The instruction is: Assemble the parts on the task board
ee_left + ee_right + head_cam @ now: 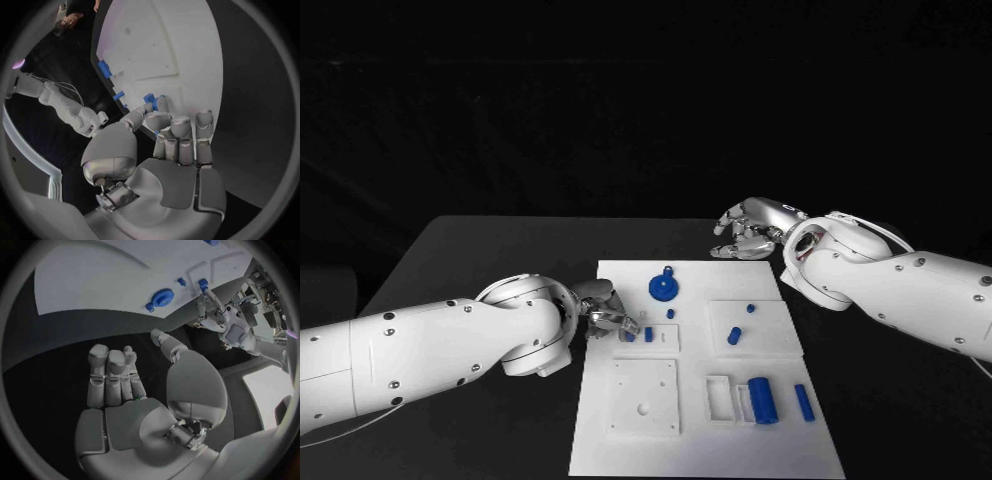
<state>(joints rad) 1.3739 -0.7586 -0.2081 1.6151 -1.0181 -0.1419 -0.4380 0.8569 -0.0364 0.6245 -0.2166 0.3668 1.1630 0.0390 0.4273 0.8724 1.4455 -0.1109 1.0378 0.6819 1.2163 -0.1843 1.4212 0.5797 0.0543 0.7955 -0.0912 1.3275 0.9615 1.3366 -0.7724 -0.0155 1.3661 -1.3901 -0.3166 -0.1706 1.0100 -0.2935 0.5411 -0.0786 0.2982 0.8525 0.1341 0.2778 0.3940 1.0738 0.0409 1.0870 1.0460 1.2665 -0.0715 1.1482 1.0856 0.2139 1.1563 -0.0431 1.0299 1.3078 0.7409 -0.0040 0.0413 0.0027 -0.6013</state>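
- White task board (689,440) lies flat mid-surface; blue parts sit on it: a round geared piece (665,288), a large cylinder (762,399), a slim pin (803,401)
- Left hand (603,312): fingers (179,131) together, above a small blue block (630,335); actual grip cannot be told
- Right hand (754,228): fingers curled together, holding nothing, beyond the board

White board, blue parts, black table

The task board (697,440) is plain white, its parts blue: a round gear (664,289), a thick cylinder (762,400), a slim peg (803,401) and small pieces (734,336). The table (488,250) is matt black. Both arms are white; the left hand (603,315) and right hand (750,232) are silver-grey.
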